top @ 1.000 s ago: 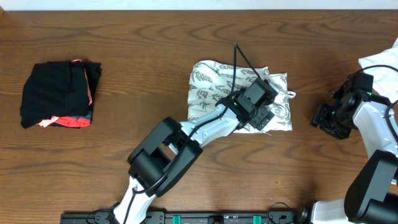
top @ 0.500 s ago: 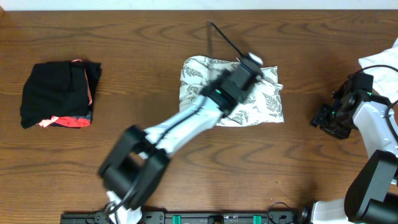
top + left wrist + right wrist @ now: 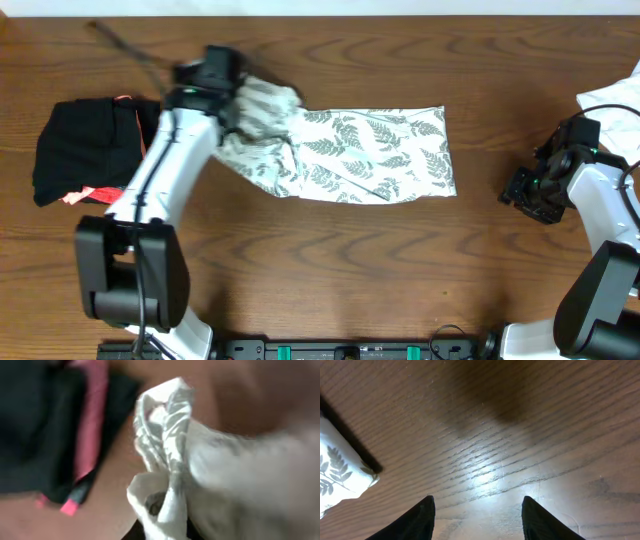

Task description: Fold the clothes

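Overhead view shows the dress (image 3: 370,155) spread over the middle of the counter (image 3: 330,270). One end is bunched and clamped in the closed left end effector (image 3: 238,100), and the rest trails from it toward the right end effector (image 3: 528,190), which hangs half open and holds nothing, near the far hem. To fold well, I judge the pinched end should be lifted and laid back over the flat part, edges matched. The black bundle (image 3: 90,150) lies close behind the left end effector, so room there is small.

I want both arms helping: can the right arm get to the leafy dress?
Probably yes: only bare table lies between the right gripper and the dress, and its jaws stand open.
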Controlling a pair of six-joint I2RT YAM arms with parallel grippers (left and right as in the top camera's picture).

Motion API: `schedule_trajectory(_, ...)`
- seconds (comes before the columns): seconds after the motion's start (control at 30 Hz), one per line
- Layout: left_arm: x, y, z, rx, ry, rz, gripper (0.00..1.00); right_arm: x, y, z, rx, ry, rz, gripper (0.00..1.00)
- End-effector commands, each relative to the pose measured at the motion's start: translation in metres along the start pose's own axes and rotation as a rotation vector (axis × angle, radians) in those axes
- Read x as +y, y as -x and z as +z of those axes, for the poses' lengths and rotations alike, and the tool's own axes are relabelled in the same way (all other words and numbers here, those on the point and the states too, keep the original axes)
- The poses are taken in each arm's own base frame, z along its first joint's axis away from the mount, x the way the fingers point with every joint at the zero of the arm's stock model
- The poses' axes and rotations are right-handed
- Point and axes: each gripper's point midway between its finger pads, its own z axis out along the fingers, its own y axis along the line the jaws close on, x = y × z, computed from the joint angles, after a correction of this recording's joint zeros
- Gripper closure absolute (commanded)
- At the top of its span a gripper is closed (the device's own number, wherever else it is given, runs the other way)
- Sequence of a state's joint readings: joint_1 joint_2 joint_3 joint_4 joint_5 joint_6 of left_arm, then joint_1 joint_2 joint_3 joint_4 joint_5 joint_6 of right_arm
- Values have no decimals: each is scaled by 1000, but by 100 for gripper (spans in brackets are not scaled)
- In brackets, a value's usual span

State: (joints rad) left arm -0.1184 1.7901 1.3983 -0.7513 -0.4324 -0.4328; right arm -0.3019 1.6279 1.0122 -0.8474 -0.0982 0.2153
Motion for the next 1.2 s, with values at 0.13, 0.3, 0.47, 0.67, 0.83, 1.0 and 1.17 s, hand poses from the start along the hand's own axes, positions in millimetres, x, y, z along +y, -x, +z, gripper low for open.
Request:
schedule_trajectory(0.13, 21, -20, 21, 134, -13, -231, 67, 0, -1, 1, 6, 3, -14, 46)
schedule_trajectory(0.3, 14, -23, 17, 135, -23, -189, 48, 0, -2, 1, 8, 3, -14, 46)
schedule_trajectory(0.47, 10, -25, 15, 133, -24, -151, 46, 24, 1, 0, 0, 134, -89, 47)
schedule_trajectory(0.67, 16, -18, 15, 96, 9, -93, 42, 85, 12, -20, -80, 487, -269, 47)
schedule_trajectory(0.83, -7, -22, 14, 129, -118, -40, 43, 131, 4, -31, -122, 623, -464, 50)
schedule_trajectory(1.0, -19, -29, 11, 172, -192, -42, 43, 172, -8, -24, -155, 577, -602, 55)
schedule_trajectory(1.17, -20, -38, 13, 191, -190, -30, 43, 216, -13, -9, -217, 535, -689, 57)
